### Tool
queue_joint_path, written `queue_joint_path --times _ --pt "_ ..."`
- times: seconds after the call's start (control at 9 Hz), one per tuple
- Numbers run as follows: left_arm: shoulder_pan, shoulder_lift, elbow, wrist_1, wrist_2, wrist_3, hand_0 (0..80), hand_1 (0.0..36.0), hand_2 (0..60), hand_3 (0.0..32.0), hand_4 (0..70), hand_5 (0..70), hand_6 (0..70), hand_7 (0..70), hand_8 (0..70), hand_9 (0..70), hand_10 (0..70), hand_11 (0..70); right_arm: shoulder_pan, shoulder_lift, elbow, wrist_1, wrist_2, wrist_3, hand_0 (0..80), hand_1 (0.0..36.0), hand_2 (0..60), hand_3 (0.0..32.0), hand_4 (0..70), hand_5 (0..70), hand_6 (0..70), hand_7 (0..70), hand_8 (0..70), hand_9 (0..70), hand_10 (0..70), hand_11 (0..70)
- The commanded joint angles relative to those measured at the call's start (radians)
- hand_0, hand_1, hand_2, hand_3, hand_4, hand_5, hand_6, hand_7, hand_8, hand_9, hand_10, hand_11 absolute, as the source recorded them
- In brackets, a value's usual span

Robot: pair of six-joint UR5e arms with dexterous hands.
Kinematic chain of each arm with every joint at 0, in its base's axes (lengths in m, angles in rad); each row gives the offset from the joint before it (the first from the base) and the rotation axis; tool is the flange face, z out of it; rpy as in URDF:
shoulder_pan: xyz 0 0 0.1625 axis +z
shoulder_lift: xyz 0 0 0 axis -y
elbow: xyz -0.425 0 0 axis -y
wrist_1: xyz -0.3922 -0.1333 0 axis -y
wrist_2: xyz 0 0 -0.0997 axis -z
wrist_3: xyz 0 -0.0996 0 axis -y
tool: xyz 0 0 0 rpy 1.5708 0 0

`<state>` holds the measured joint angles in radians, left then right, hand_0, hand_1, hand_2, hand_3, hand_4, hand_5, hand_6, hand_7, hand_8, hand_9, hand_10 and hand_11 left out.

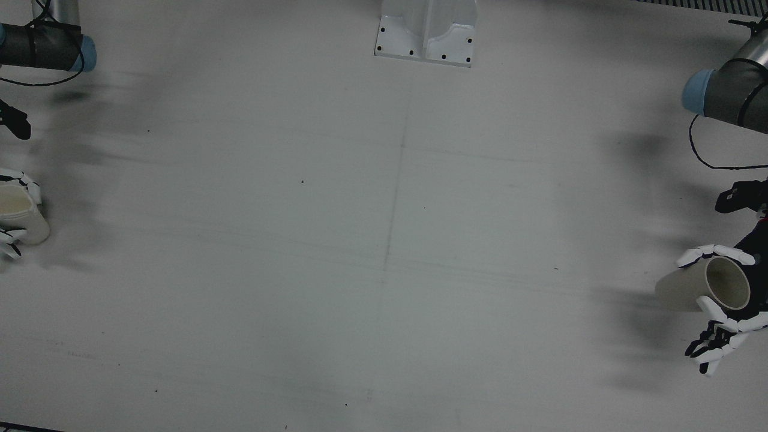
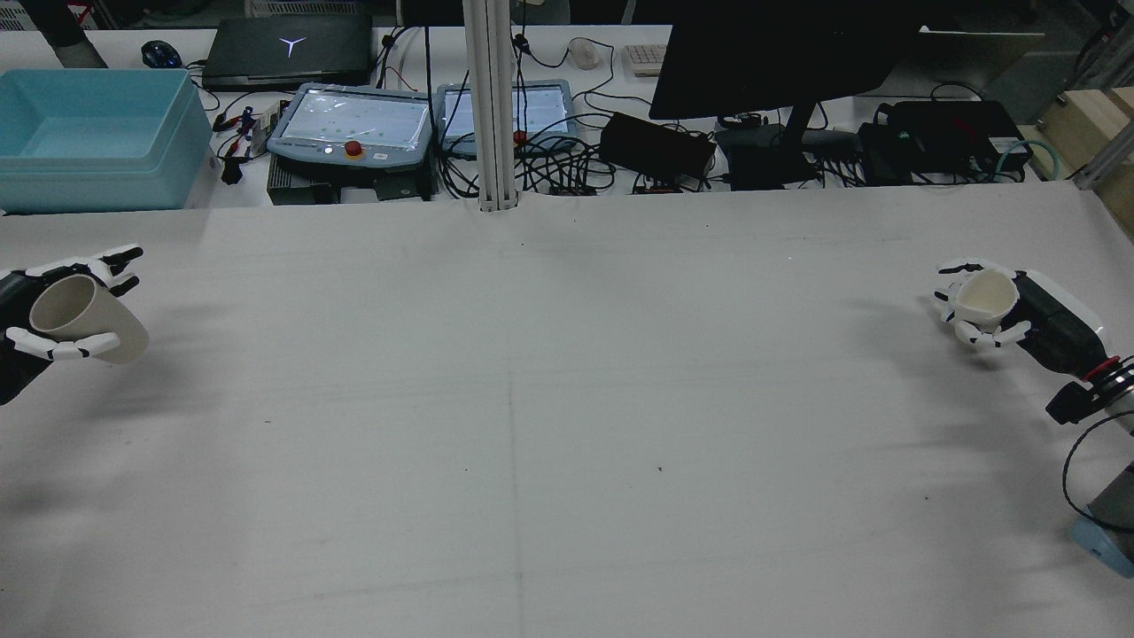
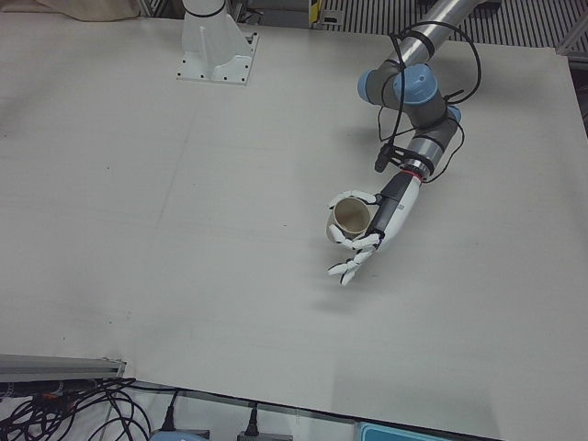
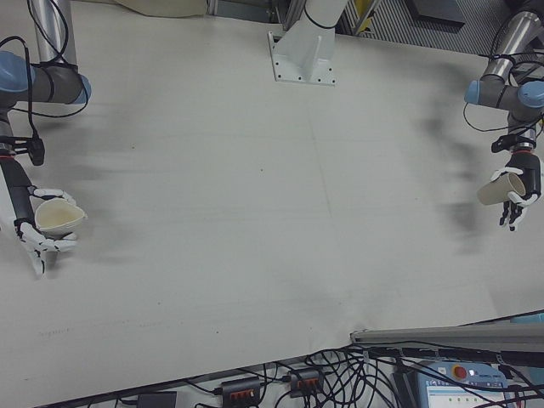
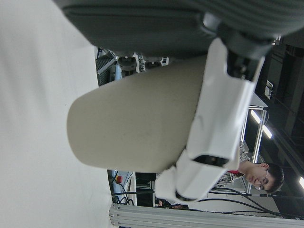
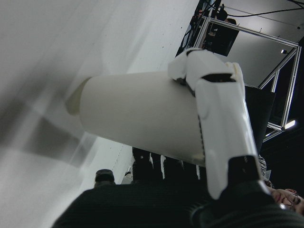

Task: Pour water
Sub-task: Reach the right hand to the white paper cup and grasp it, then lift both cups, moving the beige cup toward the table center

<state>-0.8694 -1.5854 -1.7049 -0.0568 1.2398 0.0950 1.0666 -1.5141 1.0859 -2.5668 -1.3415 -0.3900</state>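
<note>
Standing at the table's [image 2: 567, 425] far edge, a white post [image 2: 493, 106] is taken as the landmark — behind it lie monitors, cables and a blue bin [image 2: 93, 137]. Nothing is set between the cups on the bare grey surface. Left of the post, a cup [image 2: 87, 319] is gripped by the left hand [image 2: 62, 310], tilted, mouth turned outward. Right of it, another cup [image 2: 985, 297] is clasped by the right hand [image 2: 992, 306] — nearly upright.

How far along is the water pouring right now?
Done: each robot hand holds a cup, the left robot hand its cup and the right robot hand its cup. In hand: both cups held at opposite edges of the table. Left: bringing them together and pouring; no water is visible.
</note>
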Motion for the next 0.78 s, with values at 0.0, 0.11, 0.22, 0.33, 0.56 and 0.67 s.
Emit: queue_joint_path --times 0.0,0.11,0.22,0.33,0.56,0.67 --pt "0.044 -0.007 -0.033 0.03 -0.003 0.017 80.0 36.0 60.0 0.0 65.3 70.0 17.2 16.6 10.0 4.2 7.4 14.2 0.039 -0.008 0.104 -0.048 0.015 0.039 80.0 36.0 60.0 0.0 13.6 28.6 67.2 70.0 68.9 70.0 19.7 32.6" --pt "0.084 -0.043 -0.051 0.063 -0.01 0.035 80.0 36.0 60.0 0.0 66.1 70.0 17.3 16.9 10.0 4.4 7.5 14.3 0.088 -0.008 0.161 -0.097 0.007 0.042 80.0 36.0 60.0 0.0 15.7 28.9 68.1 70.0 66.4 70.0 17.2 29.3" --pt "0.134 -0.11 -0.047 0.111 -0.048 0.042 80.0 36.0 60.0 0.0 67.8 70.0 17.8 17.2 10.2 4.6 7.8 14.8 0.142 -0.006 0.219 -0.152 -0.001 0.042 80.0 36.0 60.0 0.0 18.0 28.9 68.4 70.0 64.4 70.0 14.8 26.0" --pt "0.201 -0.18 -0.039 0.162 -0.072 0.04 80.0 36.0 60.0 0.0 67.9 70.0 18.1 17.4 10.5 4.9 8.2 15.4 0.174 -0.001 0.267 -0.2 -0.017 0.042 80.0 36.0 60.0 0.0 17.8 28.7 67.8 70.0 63.0 70.0 13.5 24.0" --pt "0.277 -0.331 0.022 0.244 -0.083 0.051 80.0 36.0 60.0 0.0 69.2 70.0 18.7 17.5 10.8 5.2 8.5 15.8 0.225 0.06 0.334 -0.31 -0.059 0.04 80.0 36.0 60.0 0.0 21.8 28.2 68.5 70.0 60.5 70.0 11.2 20.7" --pt "0.294 -0.384 0.042 0.291 -0.089 0.063 80.0 36.0 60.0 0.0 68.5 70.0 18.6 17.2 10.9 5.4 8.7 16.0 0.225 0.086 0.37 -0.358 -0.058 0.036 80.0 36.0 60.0 0.0 24.0 28.4 70.0 70.0 61.2 70.0 11.4 20.9"
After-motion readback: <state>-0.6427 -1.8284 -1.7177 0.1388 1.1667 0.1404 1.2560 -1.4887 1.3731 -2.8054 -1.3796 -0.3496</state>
